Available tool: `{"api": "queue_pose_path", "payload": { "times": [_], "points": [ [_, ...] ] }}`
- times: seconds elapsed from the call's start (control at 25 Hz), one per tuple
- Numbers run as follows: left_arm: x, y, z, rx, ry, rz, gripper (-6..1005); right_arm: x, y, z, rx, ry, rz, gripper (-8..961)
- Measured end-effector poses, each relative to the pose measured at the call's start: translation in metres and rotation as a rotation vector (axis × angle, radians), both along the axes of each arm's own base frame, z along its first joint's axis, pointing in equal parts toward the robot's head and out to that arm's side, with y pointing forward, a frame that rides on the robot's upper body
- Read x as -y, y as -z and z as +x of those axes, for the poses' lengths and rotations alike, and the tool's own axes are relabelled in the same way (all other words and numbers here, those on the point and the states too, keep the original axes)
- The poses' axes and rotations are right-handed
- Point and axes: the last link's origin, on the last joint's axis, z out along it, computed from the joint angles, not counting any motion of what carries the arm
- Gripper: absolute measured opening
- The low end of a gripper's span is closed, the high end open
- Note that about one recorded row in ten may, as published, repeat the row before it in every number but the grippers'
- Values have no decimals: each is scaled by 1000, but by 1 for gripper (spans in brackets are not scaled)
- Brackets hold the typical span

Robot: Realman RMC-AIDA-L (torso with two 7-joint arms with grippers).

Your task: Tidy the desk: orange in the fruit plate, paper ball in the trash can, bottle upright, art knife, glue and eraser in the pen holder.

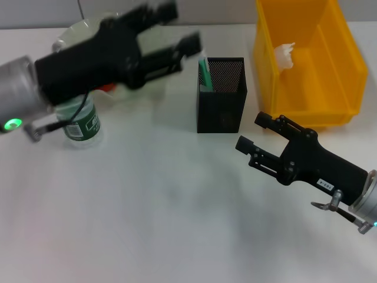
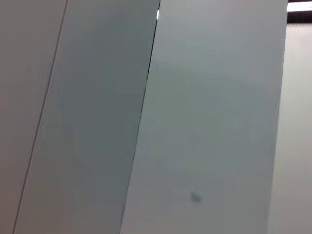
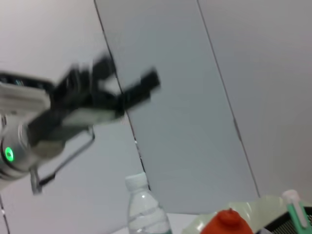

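Note:
My left gripper (image 1: 180,28) is open and empty, raised above the table's back left, in front of the pale-green fruit plate (image 1: 69,34). It also shows in the right wrist view (image 3: 127,84). The orange (image 1: 106,87) peeks out under that arm; the right wrist view shows the orange (image 3: 227,222) in the plate (image 3: 265,208). The bottle (image 1: 83,122) stands upright below the left arm. The paper ball (image 1: 284,54) lies in the yellow trash can (image 1: 346,71). The black mesh pen holder (image 1: 221,106) holds a green item (image 1: 204,73). My right gripper (image 1: 252,132) is open and empty, right of the holder. The eraser is out of view.
The white table (image 1: 153,200) stretches between the arms. The trash can stands at the back right, just behind my right gripper. The left wrist view shows only grey wall panels (image 2: 204,122).

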Motion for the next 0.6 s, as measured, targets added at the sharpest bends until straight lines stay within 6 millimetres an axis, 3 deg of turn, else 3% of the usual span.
{"api": "queue_pose_path", "payload": {
  "times": [0.2,0.6],
  "points": [
    [25,2,-42,-121,-22,-98,802,1,-5,-5,4,-68,-4,752],
    [55,9,-91,-154,-45,-54,802,3,-9,-15,31,-204,-44,752]
  ]
}}
